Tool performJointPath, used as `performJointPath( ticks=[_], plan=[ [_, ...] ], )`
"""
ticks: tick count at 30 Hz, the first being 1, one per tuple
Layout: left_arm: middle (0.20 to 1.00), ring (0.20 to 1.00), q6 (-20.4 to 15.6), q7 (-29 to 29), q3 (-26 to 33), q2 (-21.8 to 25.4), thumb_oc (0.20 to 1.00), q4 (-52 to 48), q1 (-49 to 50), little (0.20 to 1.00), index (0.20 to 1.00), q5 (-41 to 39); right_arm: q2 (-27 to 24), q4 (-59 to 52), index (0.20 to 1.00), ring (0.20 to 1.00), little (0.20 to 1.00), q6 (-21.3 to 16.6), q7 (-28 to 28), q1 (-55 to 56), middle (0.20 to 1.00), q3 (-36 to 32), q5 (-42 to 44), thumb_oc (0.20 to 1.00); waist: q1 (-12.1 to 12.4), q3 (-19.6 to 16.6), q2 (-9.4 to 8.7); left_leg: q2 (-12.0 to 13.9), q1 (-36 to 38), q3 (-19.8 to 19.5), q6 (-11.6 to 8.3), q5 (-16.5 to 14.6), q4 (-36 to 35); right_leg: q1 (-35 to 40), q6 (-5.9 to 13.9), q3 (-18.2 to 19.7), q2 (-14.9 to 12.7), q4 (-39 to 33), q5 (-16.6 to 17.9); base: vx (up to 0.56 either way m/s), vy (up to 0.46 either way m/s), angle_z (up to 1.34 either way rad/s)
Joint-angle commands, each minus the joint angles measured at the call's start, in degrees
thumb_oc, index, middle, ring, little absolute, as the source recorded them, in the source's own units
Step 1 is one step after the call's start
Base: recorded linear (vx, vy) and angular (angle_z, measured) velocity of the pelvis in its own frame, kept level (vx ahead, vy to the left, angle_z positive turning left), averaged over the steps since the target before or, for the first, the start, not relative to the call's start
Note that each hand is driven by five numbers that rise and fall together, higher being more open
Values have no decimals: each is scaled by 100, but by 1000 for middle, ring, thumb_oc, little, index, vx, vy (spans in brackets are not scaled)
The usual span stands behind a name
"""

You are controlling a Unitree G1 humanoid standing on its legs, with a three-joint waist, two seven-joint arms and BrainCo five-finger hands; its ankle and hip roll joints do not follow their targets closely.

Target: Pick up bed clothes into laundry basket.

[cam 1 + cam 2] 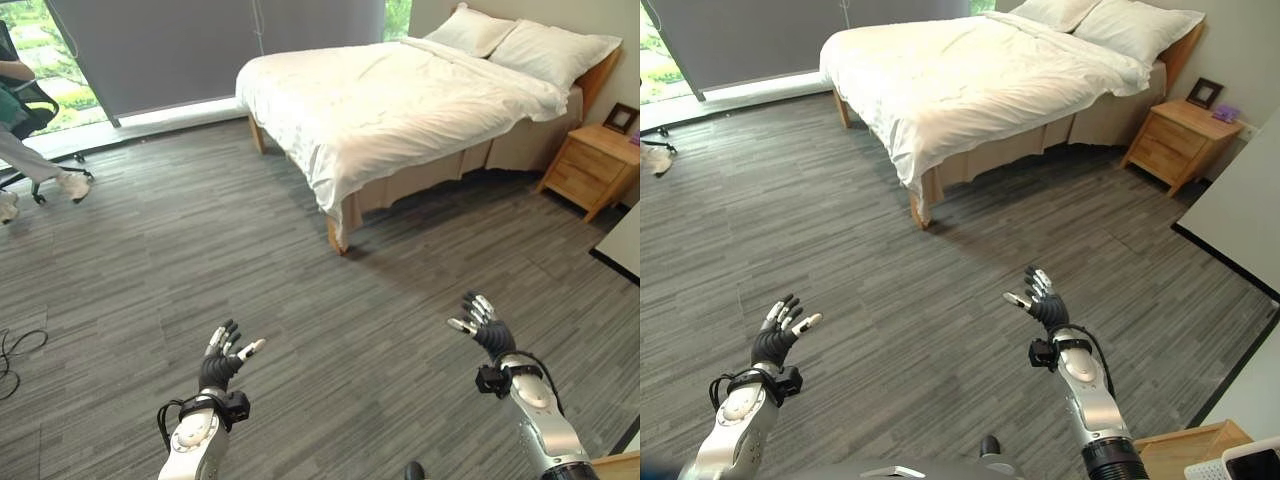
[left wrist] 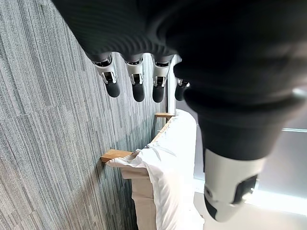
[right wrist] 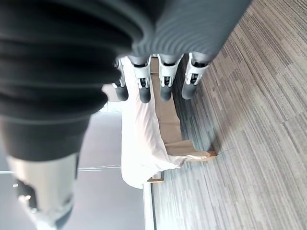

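A wooden bed (image 1: 345,215) stands across the room, covered by a white duvet (image 1: 390,100) that hangs over its near corner; two white pillows (image 1: 520,40) lie at its head. My left hand (image 1: 222,362) is raised over the grey floor at the lower left, fingers (image 2: 138,84) straight, holding nothing. My right hand (image 1: 487,328) is raised at the lower right, fingers (image 3: 166,81) straight too, also holding nothing. Both hands are well short of the bed. The duvet (image 2: 168,167) and bed corner show past the fingers in both wrist views.
A wooden nightstand (image 1: 592,165) with a picture frame (image 1: 620,117) stands right of the bed. A person sits in an office chair (image 1: 25,105) at the far left by the window. A white panel (image 1: 1240,210) and a wooden surface (image 1: 1185,450) lie at my right.
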Motion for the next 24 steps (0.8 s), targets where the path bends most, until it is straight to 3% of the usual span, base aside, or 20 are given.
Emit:
performJointPath(
  ticks=[1,2,4,6,11,15,18,20,24],
  plan=[
    [1000,1000,-469,442,63,322,1000,-636,-461,1000,1000,925,-597,-544,1000,1000,1000,-297,-253,-337,1000,22,-875,1000,206,824,229,-78,-805,-906,-29,-323,747,-150,-140,-683,-267,1738,-1129,-53,11,6],
    [1000,1000,-489,406,100,348,1000,-695,-450,1000,1000,935,-517,-570,1000,1000,1000,-253,-254,-281,1000,-24,-838,1000,154,791,171,-135,-810,-1037,-20,-279,713,-90,-193,-421,-72,1475,-1173,-52,21,25],
    [1000,1000,-511,397,241,328,1000,-758,-421,1000,1000,966,-438,-577,1000,1000,1000,-263,-189,-325,1000,-8,-732,1000,204,713,144,-137,-748,-925,-40,-311,688,-24,-143,-503,-138,1265,-1098,-30,-2,28],
    [1000,1000,-548,467,403,273,1000,-732,-314,1000,1000,1006,-343,-497,1000,1000,1000,-236,-131,-361,1000,128,-730,1000,275,580,54,-106,-577,-752,-74,-245,427,110,-43,-618,-155,883,-799,13,-60,-4],
    [1000,1000,-536,170,498,245,1000,-893,-56,1000,1000,1056,-405,-699,1000,1000,1000,-251,-65,-352,1000,83,-863,1000,368,419,22,-45,-410,-602,-133,-50,132,435,6,-845,-172,348,-624,30,-15,-4],
    [1000,1000,-577,155,532,244,1000,-960,-84,1000,1000,1012,-457,-768,1000,1000,1000,-282,-86,-408,1000,56,-913,1000,381,390,10,-35,-415,-603,-155,-27,115,487,30,-865,-178,212,-544,1,-1,2],
    [1000,1000,-684,77,537,190,1000,-1113,-162,1000,1000,635,-527,-862,1000,1000,1000,-298,-119,-589,1000,69,-1030,1000,388,353,6,-43,-393,-512,-156,-49,114,476,86,-874,-222,142,-477,-2,37,-3],
    [1000,1000,-719,-79,424,79,1000,-1079,-265,1000,1000,-62,-523,-984,1000,1000,1000,-280,-104,-736,1000,109,-1054,1000,401,328,-10,-71,-374,-429,-127,-100,159,458,136,-846,-292,150,-424,11,108,-4],
    [1000,1000,-721,-77,380,180,1000,-1078,-339,1000,1000,89,-485,-1066,1000,1000,1000,-299,-118,-668,1000,-27,-1251,1000,439,343,-46,-172,-382,-447,2,-267,235,348,246,-921,-487,532,-450,3,109,-1]
  ],
)
